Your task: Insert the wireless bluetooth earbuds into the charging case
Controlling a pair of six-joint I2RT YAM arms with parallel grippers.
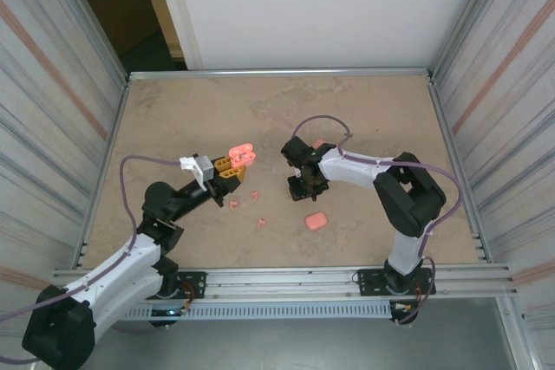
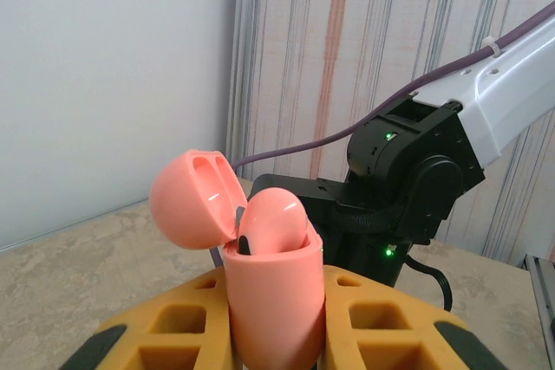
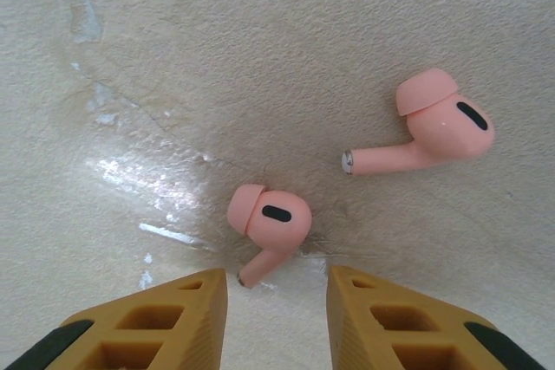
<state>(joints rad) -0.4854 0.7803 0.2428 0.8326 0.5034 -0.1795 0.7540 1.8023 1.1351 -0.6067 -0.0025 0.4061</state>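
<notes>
Over the table (image 1: 364, 110), left gripper (image 1: 227, 168) clamped the open case (image 2: 273, 301) upright, lid back, likely presenting its sockets. Right gripper (image 3: 277, 279) hung low, jaws apart flanking one earbud (image 3: 270, 218), apparently for pickup; second earbud (image 3: 434, 127) lay near.

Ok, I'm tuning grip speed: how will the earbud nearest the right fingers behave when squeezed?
The earbud looks like smooth, hard plastic, so it will probably stay stiff but may slip. Its rounded head on a thin stem could swivel away. Tiny beside the right fingers, it is likely very light, easily flicked.
</notes>
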